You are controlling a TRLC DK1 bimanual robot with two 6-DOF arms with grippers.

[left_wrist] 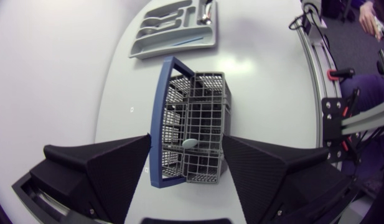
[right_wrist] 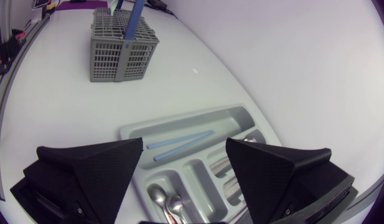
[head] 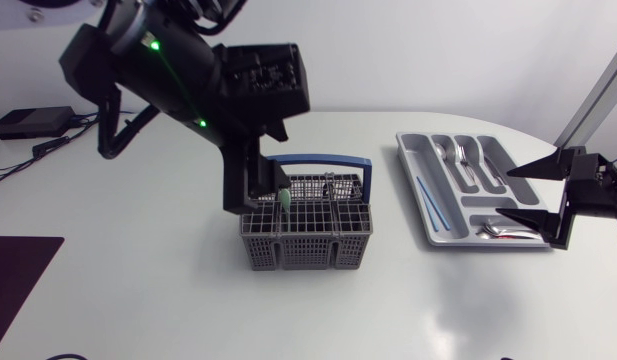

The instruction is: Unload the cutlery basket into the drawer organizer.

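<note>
Left gripper (left_wrist: 187, 144) hung spread-fingered over the grey grid cutlery basket (head: 308, 240), perhaps touching its pale-green-handled utensil (head: 284, 198); right gripper (right_wrist: 184, 146) gaped above the grey drawer organizer (right_wrist: 179, 122).

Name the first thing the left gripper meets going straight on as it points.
Probably the pale green handle sticking up from the basket, centred ahead of the open left gripper; depth unclear.

The left claw (left_wrist: 187, 152) points down at a slant, its 2 fingers spread wide; the right claw (right_wrist: 184, 158) hangs nearer level, also spread.
</note>
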